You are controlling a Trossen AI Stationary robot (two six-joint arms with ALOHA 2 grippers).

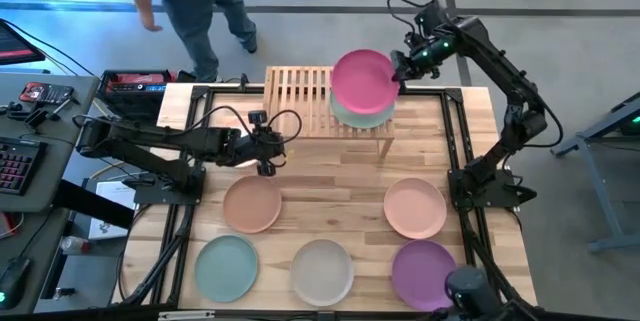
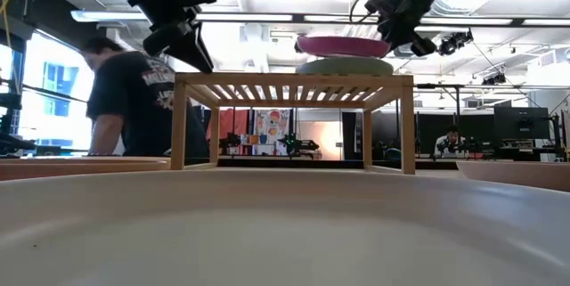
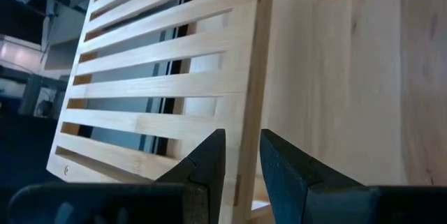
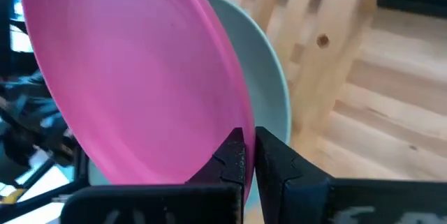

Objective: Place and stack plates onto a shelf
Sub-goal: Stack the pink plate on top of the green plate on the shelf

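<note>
The light wooden shelf [image 1: 300,96] stands at the table's far middle. A sage green plate [image 1: 362,116] lies on its right half. My right gripper [image 1: 398,69] is shut on the magenta plate [image 1: 360,77], which sits roughly level just over the green one [image 2: 346,66]. My left gripper [image 1: 268,161] hovers at the shelf's near left corner [image 2: 178,78]. Its fingers [image 3: 209,151] are a narrow gap apart, and the shelf's near rail [image 3: 255,77] shows beyond that gap. My right gripper [image 4: 250,147] pinches the magenta plate by its rim [image 4: 234,123] on the side toward the table's right far corner, one finger on each face. It comes in from the right far side, slanting down. Whether the plate rests on the sage green plate [image 4: 274,105] I cannot tell.
Five more plates lie on the near half of the table: tan [image 1: 252,204], pale pink [image 1: 415,208], mint [image 1: 226,266], beige [image 1: 322,271] and purple [image 1: 423,273]. The shelf's left half is bare slats. A person [image 1: 190,1] stands beyond the far left corner.
</note>
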